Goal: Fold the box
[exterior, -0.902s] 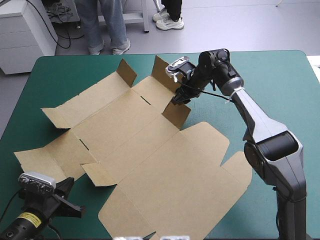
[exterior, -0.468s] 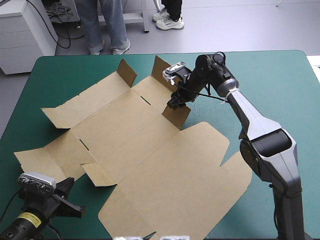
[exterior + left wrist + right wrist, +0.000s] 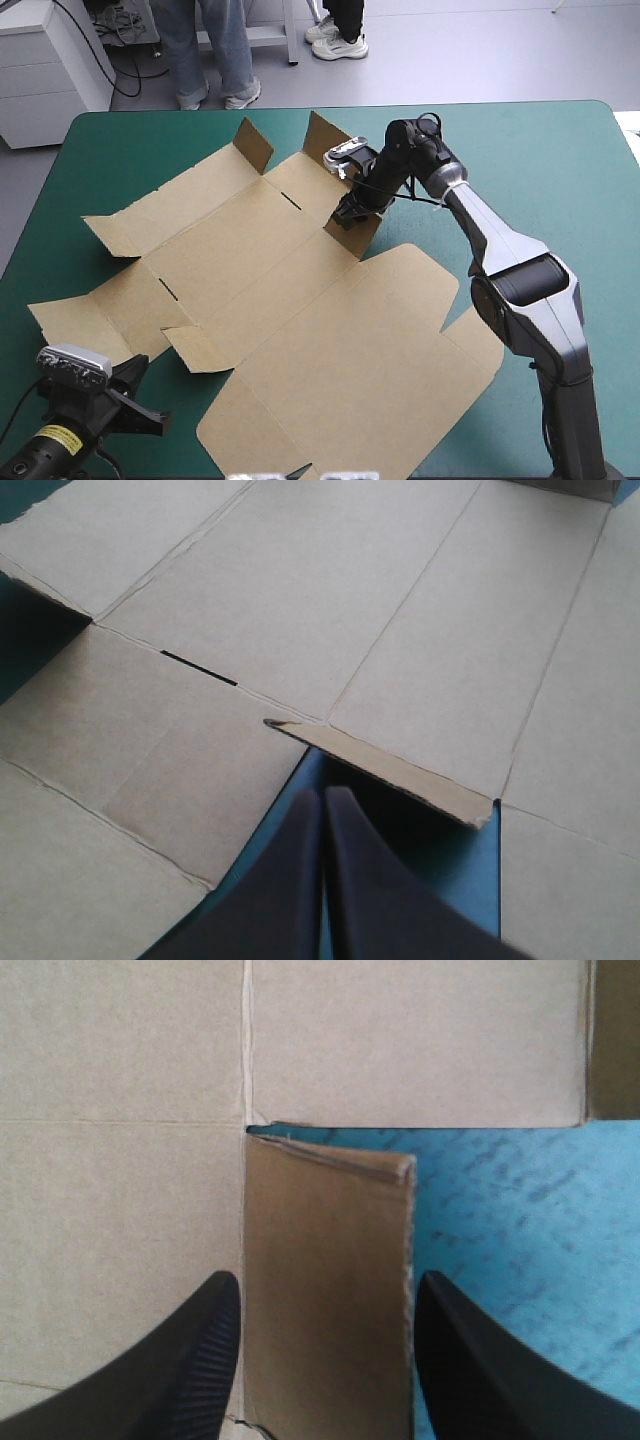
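Note:
The brown box (image 3: 300,300) lies as a cut sheet spread across the teal-green table, mostly flat. A few small flaps stand up along its far side. My right gripper (image 3: 352,207) hangs over one raised flap (image 3: 355,232) near the sheet's far right. In the right wrist view that flap (image 3: 325,1290) stands between the fingers of the open right gripper (image 3: 328,1285). My left gripper (image 3: 140,405) rests near the table's front left corner. In the left wrist view the left gripper (image 3: 322,800) is shut and empty, with the box (image 3: 350,600) just ahead and a slightly lifted flap (image 3: 400,775) near its tip.
Two more flaps (image 3: 255,145) (image 3: 322,135) stand upright at the sheet's far edge. Bare teal-green cover (image 3: 560,180) shows to the right of the right arm and along the table's left edge (image 3: 60,200).
The right gripper has shifted slightly left and down toward the raised flap. The left arm and the sheet have not moved.

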`<action>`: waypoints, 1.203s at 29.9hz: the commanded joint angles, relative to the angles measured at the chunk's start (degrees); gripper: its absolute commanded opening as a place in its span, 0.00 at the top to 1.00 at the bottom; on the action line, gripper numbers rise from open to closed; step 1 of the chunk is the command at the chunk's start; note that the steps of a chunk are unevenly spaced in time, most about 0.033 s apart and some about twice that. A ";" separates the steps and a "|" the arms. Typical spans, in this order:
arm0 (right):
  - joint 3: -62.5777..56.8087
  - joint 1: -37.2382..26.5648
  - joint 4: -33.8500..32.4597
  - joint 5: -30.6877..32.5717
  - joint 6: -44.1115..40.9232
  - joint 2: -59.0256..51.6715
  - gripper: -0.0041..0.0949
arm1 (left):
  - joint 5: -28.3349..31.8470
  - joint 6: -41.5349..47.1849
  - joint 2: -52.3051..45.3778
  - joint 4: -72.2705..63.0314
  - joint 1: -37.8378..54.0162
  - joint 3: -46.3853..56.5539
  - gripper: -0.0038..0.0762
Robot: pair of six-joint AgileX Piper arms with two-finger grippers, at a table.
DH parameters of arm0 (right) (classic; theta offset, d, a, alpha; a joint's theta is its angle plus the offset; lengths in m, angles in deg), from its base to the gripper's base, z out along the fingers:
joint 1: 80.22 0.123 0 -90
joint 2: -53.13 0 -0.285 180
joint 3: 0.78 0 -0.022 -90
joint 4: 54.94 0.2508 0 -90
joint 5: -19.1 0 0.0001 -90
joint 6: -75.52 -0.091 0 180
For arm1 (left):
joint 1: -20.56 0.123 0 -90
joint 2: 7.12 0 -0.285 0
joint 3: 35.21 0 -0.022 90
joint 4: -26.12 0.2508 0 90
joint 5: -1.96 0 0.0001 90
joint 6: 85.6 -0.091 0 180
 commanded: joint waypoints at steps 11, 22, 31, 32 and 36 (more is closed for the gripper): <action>1.63 -0.38 4.60 0.64 -1.25 -3.00 0.48 | 3.90 0.00 0.61 0.03 -0.19 -1.39 0.96; 1.63 1.27 0.71 0.64 -3.85 -2.52 0.58 | 3.90 0.00 0.61 0.03 -0.19 -1.39 0.96; 1.60 2.47 -2.93 0.69 -3.85 -2.52 0.91 | 3.90 0.00 0.61 0.03 -0.19 -1.39 0.96; 1.60 2.47 -3.05 0.69 -3.85 -2.52 0.97 | 3.90 0.00 0.61 0.03 -0.19 -1.39 0.96; 1.60 2.47 -3.27 0.69 -3.85 -2.52 0.97 | 3.90 0.00 0.61 0.03 -0.19 -1.39 0.96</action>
